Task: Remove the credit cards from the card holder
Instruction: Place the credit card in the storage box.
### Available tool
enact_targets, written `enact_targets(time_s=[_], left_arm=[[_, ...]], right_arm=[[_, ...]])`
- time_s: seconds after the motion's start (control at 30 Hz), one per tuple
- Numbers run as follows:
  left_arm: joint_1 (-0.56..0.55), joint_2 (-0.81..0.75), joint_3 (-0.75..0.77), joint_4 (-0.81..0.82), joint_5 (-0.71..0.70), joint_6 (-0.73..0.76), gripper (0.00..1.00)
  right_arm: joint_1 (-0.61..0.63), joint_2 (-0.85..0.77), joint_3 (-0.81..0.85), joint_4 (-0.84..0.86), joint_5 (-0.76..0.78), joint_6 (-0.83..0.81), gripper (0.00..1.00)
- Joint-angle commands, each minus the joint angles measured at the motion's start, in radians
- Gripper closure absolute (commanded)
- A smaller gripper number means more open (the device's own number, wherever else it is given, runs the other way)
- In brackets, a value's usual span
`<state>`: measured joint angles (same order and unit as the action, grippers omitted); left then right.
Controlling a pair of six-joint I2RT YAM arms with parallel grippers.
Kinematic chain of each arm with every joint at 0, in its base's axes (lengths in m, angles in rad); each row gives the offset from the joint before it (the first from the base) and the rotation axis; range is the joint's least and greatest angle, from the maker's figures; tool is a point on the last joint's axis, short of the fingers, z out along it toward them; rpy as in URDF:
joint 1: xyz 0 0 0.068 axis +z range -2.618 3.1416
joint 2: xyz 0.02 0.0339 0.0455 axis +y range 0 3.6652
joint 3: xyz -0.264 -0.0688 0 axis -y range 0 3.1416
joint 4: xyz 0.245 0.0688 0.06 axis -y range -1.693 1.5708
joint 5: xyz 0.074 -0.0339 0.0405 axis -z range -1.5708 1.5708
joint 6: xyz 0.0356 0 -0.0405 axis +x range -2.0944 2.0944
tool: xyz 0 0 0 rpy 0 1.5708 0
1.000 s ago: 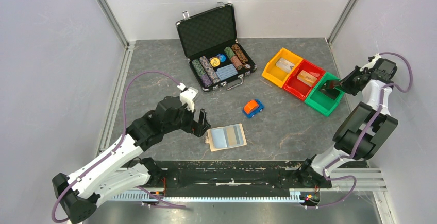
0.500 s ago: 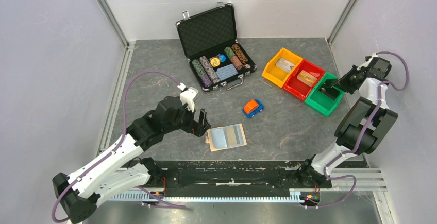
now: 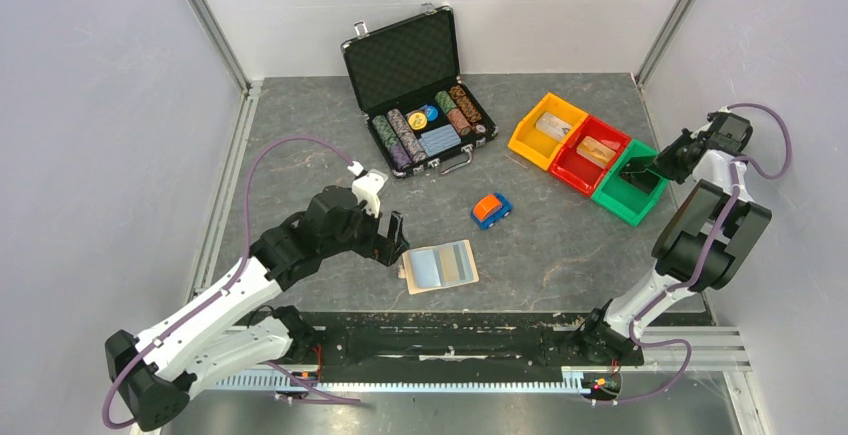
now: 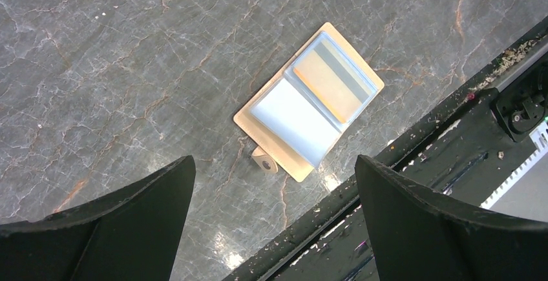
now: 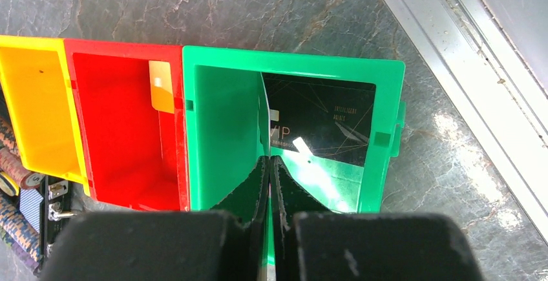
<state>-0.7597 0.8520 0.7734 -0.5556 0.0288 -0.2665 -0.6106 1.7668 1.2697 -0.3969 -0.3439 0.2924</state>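
- Lower centre of the overhead frame, the card holder lies open and flat on the grey table, with its snap tab sticking out of the near-left edge.
- Both of its sleeves look empty: pale blue plastic on the left face and clear plastic with a grey stripe on the right face. The cards are already out.
- Just left of the holder in that frame, the left gripper hovers with its jaws spread wide and nothing in them. In its wrist view the holder sits above and between the two fingers, slightly right of centre.
- My judgement is that no card is left to take from the holder.
- Shifting the wrist rightward would centre the holder between the jaws.
- At the right of the overhead frame, the right gripper is clenched on a thin card held edge-on over the green bin. A black card already lies inside.
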Motion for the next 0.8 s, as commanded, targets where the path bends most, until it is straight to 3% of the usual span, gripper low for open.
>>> enact_targets(time_s=[0.0,0.47,0.77], left_arm=[[-0.001,0.004,0.026,-0.003,-0.001,0.087,0.0],[0.0,0.007,0.026,-0.003,0.001,0.085,0.0],[0.0,-0.007,0.021,-0.007,-0.007,0.081,0.0]], right_arm=[[-0.007,0.042,0.023,0.043,0.026,0.037,0.99],[0.015,0.026,0.068,-0.013,0.166,0.026,0.84],[0.062,-0.042,0.109,-0.088,0.267,0.014,0.82]])
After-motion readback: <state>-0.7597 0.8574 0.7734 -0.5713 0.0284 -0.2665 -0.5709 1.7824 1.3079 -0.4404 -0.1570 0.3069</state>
